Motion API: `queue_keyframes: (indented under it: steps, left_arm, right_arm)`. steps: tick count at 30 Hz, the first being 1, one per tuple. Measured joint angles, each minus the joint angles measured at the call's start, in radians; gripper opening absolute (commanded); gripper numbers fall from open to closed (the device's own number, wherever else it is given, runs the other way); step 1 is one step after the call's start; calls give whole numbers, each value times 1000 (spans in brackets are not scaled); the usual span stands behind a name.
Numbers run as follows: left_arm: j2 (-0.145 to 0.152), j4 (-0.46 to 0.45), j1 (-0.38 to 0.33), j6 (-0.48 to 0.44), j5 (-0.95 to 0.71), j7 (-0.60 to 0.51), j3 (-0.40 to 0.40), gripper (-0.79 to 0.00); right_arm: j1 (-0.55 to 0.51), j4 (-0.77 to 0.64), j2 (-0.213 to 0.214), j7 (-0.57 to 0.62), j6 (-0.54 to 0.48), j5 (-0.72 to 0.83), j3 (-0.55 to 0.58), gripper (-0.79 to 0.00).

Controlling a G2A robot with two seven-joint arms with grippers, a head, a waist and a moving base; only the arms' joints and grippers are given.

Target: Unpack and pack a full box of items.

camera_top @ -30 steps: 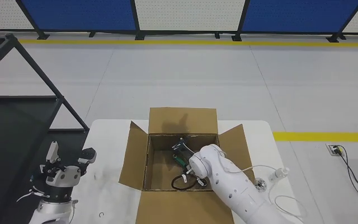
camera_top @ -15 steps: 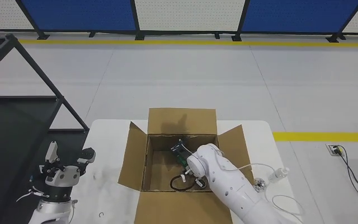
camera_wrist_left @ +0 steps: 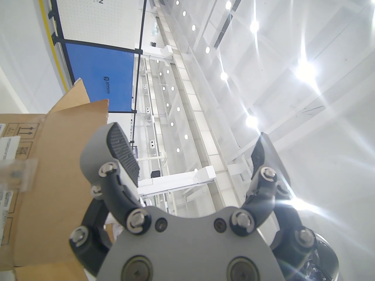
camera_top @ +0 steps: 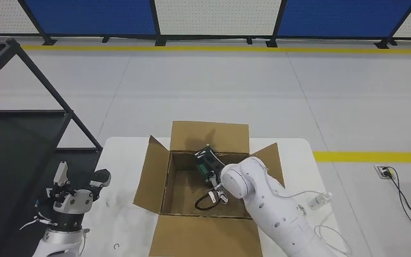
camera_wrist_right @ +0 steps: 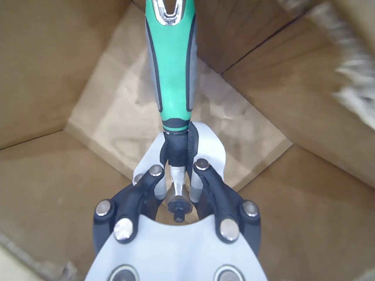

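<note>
From above, the right gripper point(camera_top: 214, 184) is down inside the open cardboard box point(camera_top: 209, 136), and the green-handled ratchet wrench point(camera_top: 205, 168) sticks out ahead of its fingertips toward the far wall. The left gripper point(camera_top: 80, 177) hangs spread and empty beside the table point(camera_top: 125, 212), with the box well off to one side. In the left wrist view, the left gripper point(camera_wrist_left: 190, 153) is released, with a flap of the box point(camera_wrist_left: 52, 162) just beyond one finger. In the right wrist view, the right gripper point(camera_wrist_right: 178, 144) is clenched on the wrench point(camera_wrist_right: 172, 68) at its black neck. The handle runs straight out from the fingertips toward a box point(camera_wrist_right: 44, 59) corner, and the drive head sits back between the fingers.
</note>
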Motion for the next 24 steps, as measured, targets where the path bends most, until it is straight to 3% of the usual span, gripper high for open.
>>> queue_keyframes:
  steps: [5, 11, 24]
  left_arm:
    - [-1, 0, -5, 0, 5, -2, 10, 0]
    - [-1, 1, -13, 3, 13, -6, 28, 0]
    - [-2, 12, -34, 11, 22, -13, 59, 0]
  right_arm:
    - [-185, -347, 52, 27, -51, 9, 155, -785]
    - [-346, -657, 77, -42, -47, 66, 278, -785]
    - [-574, -1077, 104, -155, 81, 105, 502, -785]
